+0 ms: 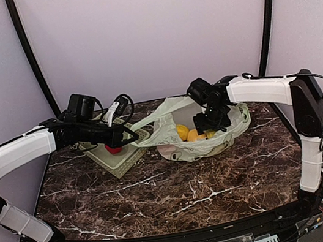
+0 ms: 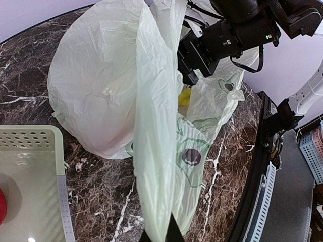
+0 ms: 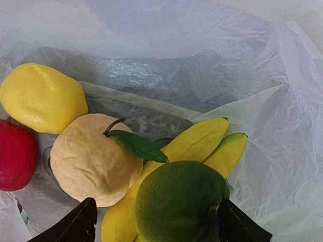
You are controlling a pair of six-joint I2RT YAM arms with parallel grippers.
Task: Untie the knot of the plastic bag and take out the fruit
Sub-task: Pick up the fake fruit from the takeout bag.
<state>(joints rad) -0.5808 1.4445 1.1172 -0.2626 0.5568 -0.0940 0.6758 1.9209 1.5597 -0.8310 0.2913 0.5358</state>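
Note:
The plastic bag [image 1: 165, 126] lies open at the table's middle back; no knot shows. My left gripper [image 1: 132, 136] is shut on one of its loop handles [image 2: 151, 151] and holds it stretched out to the left; the fingertips [image 2: 174, 237] pinch the film at the bottom edge of the left wrist view. My right gripper [image 1: 211, 122] is down inside the bag, open [image 3: 159, 227], its fingers either side of a green round fruit [image 3: 181, 201]. Under that lie yellow bananas [image 3: 202, 143], a tan round fruit with stem and leaf [image 3: 91, 161], a yellow fruit [image 3: 40, 98] and a red one [image 3: 15, 154].
A pale green perforated basket [image 1: 124, 159] stands left of the bag, under my left arm, with a red fruit [image 1: 113, 147] in it. Its rim also shows in the left wrist view [image 2: 30, 136]. A flat grey wall closes the back.

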